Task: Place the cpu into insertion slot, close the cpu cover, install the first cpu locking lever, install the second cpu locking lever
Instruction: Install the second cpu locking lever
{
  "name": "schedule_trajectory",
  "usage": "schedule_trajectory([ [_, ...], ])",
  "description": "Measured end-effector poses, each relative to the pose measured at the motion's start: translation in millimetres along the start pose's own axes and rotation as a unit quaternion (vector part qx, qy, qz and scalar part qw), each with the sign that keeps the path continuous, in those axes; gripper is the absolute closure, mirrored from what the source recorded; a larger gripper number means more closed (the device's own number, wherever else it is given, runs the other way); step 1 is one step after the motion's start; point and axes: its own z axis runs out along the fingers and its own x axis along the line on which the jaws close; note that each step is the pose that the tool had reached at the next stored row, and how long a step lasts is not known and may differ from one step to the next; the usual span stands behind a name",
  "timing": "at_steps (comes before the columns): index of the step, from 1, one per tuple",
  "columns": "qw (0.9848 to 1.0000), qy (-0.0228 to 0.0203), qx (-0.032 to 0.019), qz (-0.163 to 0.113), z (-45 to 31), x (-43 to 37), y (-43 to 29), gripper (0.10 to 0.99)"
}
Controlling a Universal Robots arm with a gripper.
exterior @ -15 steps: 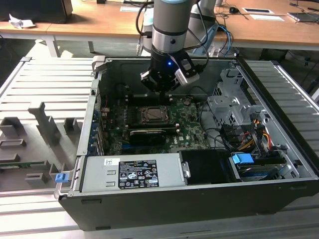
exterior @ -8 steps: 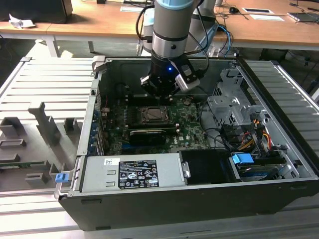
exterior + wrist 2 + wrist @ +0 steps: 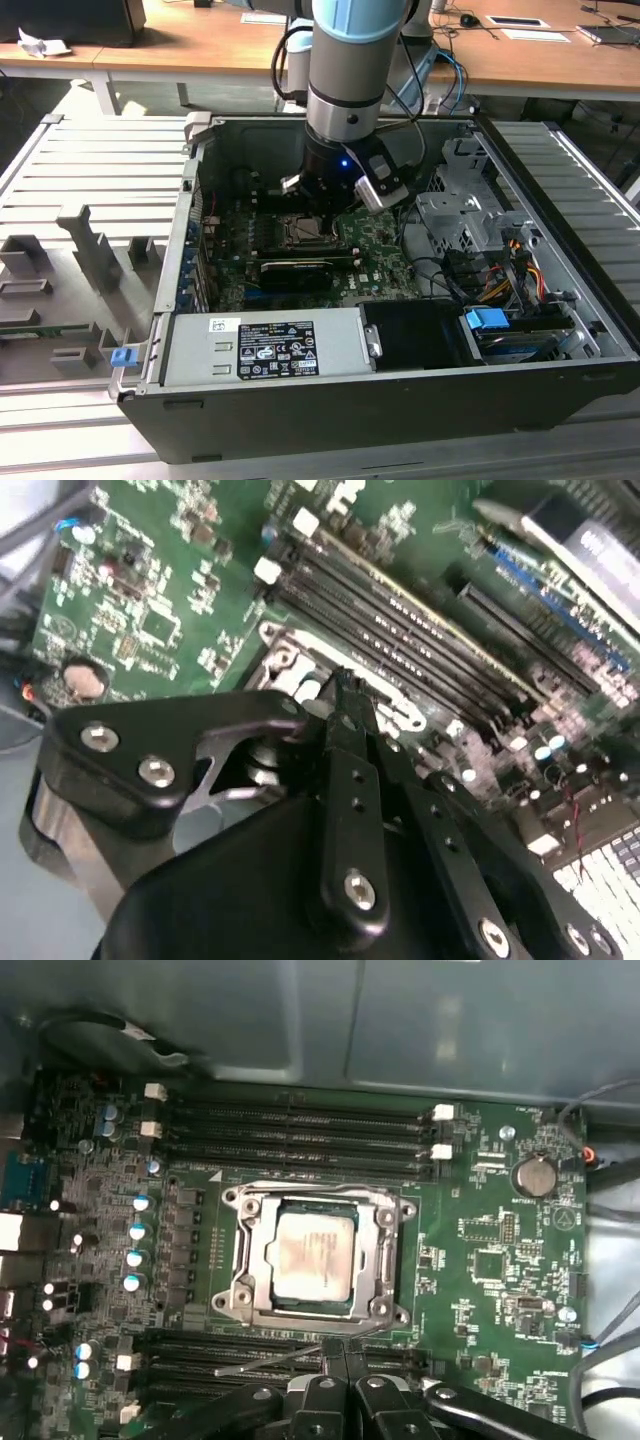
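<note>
The open computer case [image 3: 400,400] lies on its side so that the green circuit board [image 3: 480,1260] faces up toward the arm, which reaches down into it from above. On that board the insertion slot [image 3: 245,1295] sits just ahead of the fingertips in the first wrist view, framed by the cpu cover [image 3: 385,1250], which appears to lie flat and closed over the socket, its window leaving the chip's face bare. The cpu [image 3: 313,1256] rests square inside that window, silvery face up, so seating it looks done.

The gripper [image 3: 346,1352] hangs low at the near edge of the socket, its fingers [image 3: 332,1357] pressed together with no gap between them and nothing clamped, a pose suited to pushing rather than grasping. A thin metal locking lever [image 3: 270,1362] slants out beside the fingertips, close to touching them; whether they actually bear on it is hard to judge from here.
</note>
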Motion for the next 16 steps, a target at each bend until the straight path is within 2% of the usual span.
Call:
schedule_trajectory([
  [4, 1.0000, 0.0006, 0.0001, 0.000, 1.8, 7.7, 0.2, 0.980],
  [7, 1.0000, 0.0004, -0.0009, 0.000, 2.7, 18.9, 1.1, 0.980],
  [10, 1.0000, 0.0005, -0.0008, 0.000, 5.0, 26.5, 1.4, 0.980],
  [16, 1.0000, 0.0005, -0.0008, 0.000, 16.2, 31.1, 0.7, 0.980],
])
